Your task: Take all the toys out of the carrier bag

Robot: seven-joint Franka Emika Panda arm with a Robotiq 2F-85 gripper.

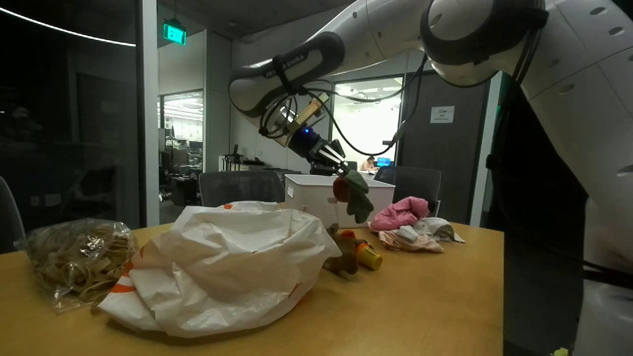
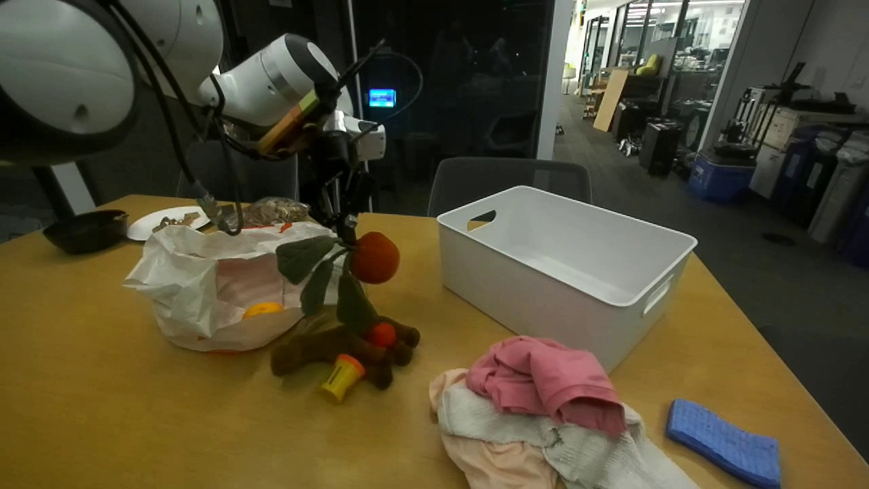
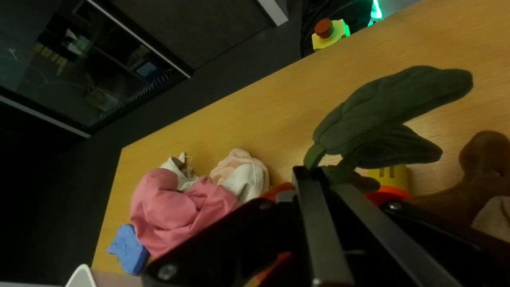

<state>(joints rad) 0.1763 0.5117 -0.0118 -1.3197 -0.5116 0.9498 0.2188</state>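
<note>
The white carrier bag (image 1: 232, 272) lies on its side on the table; its mouth shows in an exterior view (image 2: 183, 278). A yellow-orange thing (image 2: 263, 309) lies inside the bag's mouth; the deeper inside is hidden. My gripper (image 2: 346, 231) is shut on the stems of a soft toy with an orange-red ball (image 2: 375, 258) and green leaves (image 3: 382, 107). It holds the toy in the air in front of the bag, above a brown plush toy (image 2: 326, 346). A yellow tub with an orange lid (image 2: 343, 377) and a small red ball (image 2: 381, 335) lie against the plush.
A white bin (image 2: 529, 285) stands beside the toys. A pile of pink and white cloths (image 2: 543, 387) and a blue sponge (image 2: 723, 441) lie near it. A clear bag of brown strips (image 1: 79, 257), a black bowl (image 2: 88, 231) and a white plate (image 2: 139, 229) lie beyond the carrier bag.
</note>
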